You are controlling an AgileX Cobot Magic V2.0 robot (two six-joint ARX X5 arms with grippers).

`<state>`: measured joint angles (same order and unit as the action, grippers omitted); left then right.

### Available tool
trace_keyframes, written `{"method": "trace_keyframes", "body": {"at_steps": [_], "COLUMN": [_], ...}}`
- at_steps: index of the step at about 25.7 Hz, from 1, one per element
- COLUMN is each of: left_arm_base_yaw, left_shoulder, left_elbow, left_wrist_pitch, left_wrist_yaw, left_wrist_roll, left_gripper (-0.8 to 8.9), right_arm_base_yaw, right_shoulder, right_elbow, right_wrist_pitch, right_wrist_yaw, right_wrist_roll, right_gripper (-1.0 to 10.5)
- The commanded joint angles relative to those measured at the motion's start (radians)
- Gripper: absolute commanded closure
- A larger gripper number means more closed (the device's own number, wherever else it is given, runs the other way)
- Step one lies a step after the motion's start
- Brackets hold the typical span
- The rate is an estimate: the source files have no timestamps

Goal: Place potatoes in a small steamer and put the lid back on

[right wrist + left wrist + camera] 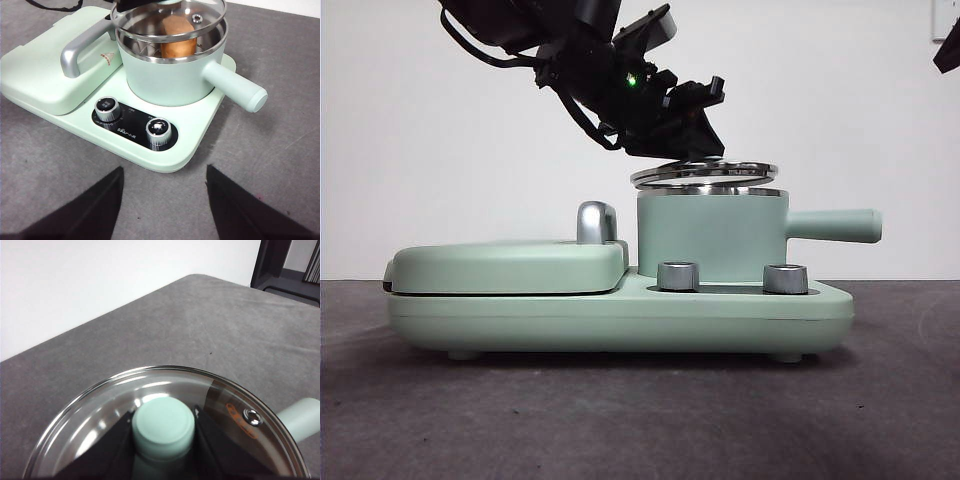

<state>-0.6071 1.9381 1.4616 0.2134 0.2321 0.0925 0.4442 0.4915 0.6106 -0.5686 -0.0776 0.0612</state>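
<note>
— Left gripper (163,440) status?
— Both black jaws pressed against the sides of the mint knob (163,427) of the lid (704,172). Glass disc tilted, hanging just above the steamer's steel rim, side toward the griddle lower.

— Potato?
— Orange-brown potato (177,35) down inside the small steamer (710,238), seen through the glass from the right wrist camera.

— Steamer position?
— Seated on the mint base unit (620,315), straight side handle (835,225) sticking out away from the closed griddle cover (505,267) with its chrome handle (597,222). Two chrome dials (159,133) on the black panel in front of the pot.

— Right gripper (165,200)?
— Jaws spread wide, nothing between them, held back over the grey table (280,150), well apart from the appliance.
</note>
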Motion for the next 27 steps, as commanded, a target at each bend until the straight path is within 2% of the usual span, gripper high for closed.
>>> {"method": "trace_keyframes", "body": {"at_steps": [1, 27], "left_arm_base_yaw": [-0.01, -0.031], "left_shoulder": [0.017, 0.062], "left_elbow": [0.037, 0.037], "left_wrist_pitch": [0.035, 0.008], "left_wrist_yaw": [0.0, -0.004], "left_wrist_roll": [0.012, 0.063], "left_gripper": [8.04, 8.04], "right_arm_base_yaw": [0.005, 0.005], "right_shoulder": [0.004, 0.004], "right_elbow": [0.005, 0.005], "right_wrist_pitch": [0.005, -0.022], "right_wrist_yaw": [0.005, 0.027], "right_wrist_roll": [0.01, 0.005], "right_gripper": [6.9, 6.9]}}
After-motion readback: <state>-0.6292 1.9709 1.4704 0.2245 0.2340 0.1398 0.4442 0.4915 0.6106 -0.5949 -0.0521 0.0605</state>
